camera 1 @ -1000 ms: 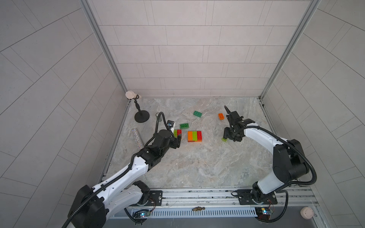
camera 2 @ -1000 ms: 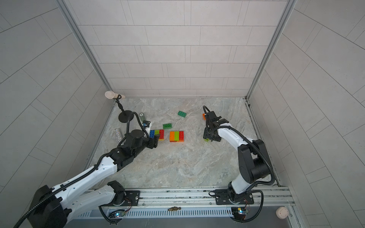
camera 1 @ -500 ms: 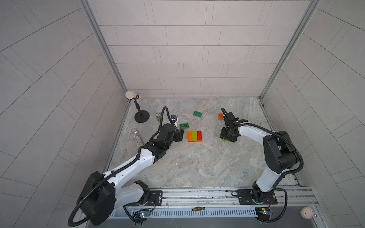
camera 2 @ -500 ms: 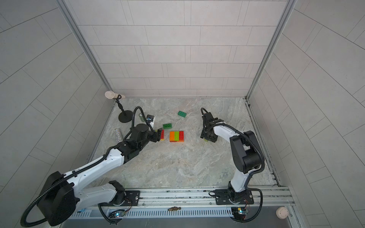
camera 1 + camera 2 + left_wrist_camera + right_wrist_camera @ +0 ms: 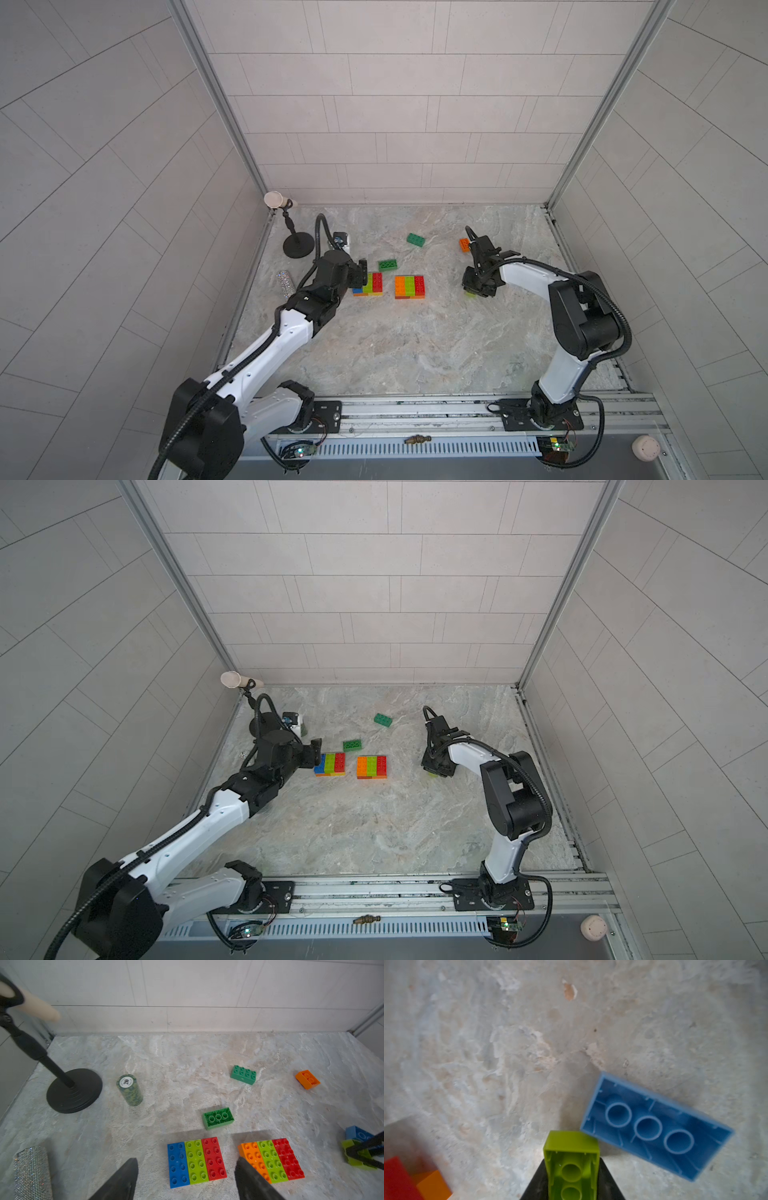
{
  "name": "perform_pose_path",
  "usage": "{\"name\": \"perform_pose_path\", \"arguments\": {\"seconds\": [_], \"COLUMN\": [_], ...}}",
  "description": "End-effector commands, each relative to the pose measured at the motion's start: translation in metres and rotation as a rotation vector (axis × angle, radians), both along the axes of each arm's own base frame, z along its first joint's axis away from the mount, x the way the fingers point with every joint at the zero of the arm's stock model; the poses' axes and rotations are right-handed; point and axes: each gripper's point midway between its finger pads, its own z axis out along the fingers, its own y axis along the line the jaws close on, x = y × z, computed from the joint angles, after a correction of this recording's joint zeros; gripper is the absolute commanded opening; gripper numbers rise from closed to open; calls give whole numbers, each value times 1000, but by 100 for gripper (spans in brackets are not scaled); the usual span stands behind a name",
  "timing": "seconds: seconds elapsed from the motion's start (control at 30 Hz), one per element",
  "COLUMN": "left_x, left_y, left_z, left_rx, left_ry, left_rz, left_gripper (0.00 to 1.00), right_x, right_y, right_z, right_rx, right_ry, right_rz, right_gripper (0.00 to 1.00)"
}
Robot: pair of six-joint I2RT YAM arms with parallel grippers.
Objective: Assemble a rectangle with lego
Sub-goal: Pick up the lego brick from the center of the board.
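My right gripper (image 5: 572, 1184) is shut on a lime lego brick (image 5: 572, 1163), whose hollow underside faces the wrist camera. In both top views that gripper (image 5: 473, 291) is low over the table on the right. A blue brick (image 5: 654, 1126) lies upside down beside the lime one. My left gripper (image 5: 187, 1178) is open, close to a joined blue, lime and red block (image 5: 370, 284). An orange, lime and red block (image 5: 409, 286) lies just right of that one. Two loose green bricks (image 5: 416, 240) (image 5: 387, 265) and an orange brick (image 5: 464, 244) lie further back.
A black microphone stand (image 5: 297, 245) stands at the back left. A green cylindrical can (image 5: 129, 1089) stands near it. A glittery silver tube (image 5: 285, 283) lies along the left wall. Tiled walls close in three sides.
My right gripper has come down and closed its jaws on the lime brick. The left arm has stretched further back, and its open gripper has moved left, off the blue, lime and red block.
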Motion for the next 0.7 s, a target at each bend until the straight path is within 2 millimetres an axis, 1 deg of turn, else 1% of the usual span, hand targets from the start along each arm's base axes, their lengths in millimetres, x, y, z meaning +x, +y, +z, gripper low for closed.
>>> {"name": "perform_pose_path", "arguments": {"seconds": [0.0,0.03,0.07,0.1,0.13,0.23,0.3,0.37,0.43,0.53,0.6,0.67], "left_x": [1,3,2,-3,-8,-16,-14,-14,-13,-19,-22,-19], "left_y": [2,-6,-21,-44,-64,-113,-140,-165,-187,-214,-224,-227], "left_z": [24,29,31,36,35,24,19,20,23,18,11,5], "left_rx": [-77,-90,-77,-89,-88,-18,-8,-23,-51,-50,-34,-25], "left_ry": [-56,-87,-119,-170,-212,-339,-366,-416,-458,-482,-477,-478], "left_rz": [-87,-153,-251,-377,-457,-601,-676,-750,-812,-910,-950,-957], "left_gripper": [81,81,81,79,79,82,82,83,84,84,84,84], "right_x": [6,8,10,13,15,20,20,17,13,8,4,0], "right_y": [23,31,37,44,51,71,82,91,100,110,115,119], "right_z": [43,51,59,67,75,99,112,124,135,146,151,152], "right_rx": [120,154,183,214,250,352,414,465,502,544,567,586], "right_ry": [-94,-107,-120,-132,-145,-174,-179,-181,-180,-181,-180,-169], "right_rz": [109,138,162,187,214,273,309,348,383,424,446,467], "right_gripper": [29,29,29,28,28,28,28,28,29,29,29,29]}}
